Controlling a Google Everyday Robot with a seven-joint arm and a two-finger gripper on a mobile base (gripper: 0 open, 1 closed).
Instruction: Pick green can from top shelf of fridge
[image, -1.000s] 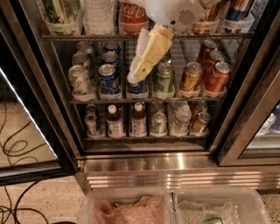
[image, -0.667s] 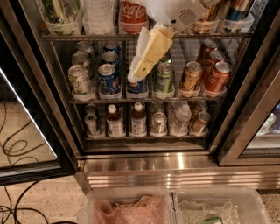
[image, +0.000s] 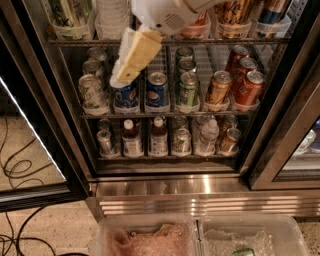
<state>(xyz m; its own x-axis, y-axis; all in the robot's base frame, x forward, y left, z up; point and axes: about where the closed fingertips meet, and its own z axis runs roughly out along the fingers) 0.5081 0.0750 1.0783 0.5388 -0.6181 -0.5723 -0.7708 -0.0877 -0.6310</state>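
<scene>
The fridge stands open before me, with black frames and wire racks. The green can, tall and slim with a light green and white label, stands in a clear holder at the far left of the top shelf; its top is cut off by the view's edge. My gripper hangs from the white arm at top centre and points down and left. It is in front of the blue cans on the middle rack, to the right of and below the green can, and apart from it.
The middle rack holds short soda cans: blue ones, green ones, orange and red ones. Small bottles and cans fill the lower rack. The open glass door is at left, cables lie on the floor, and clear bins sit below.
My gripper has moved left along the racks, from in front of the middle cans toward the blue cans. Nothing in the fridge has moved.
</scene>
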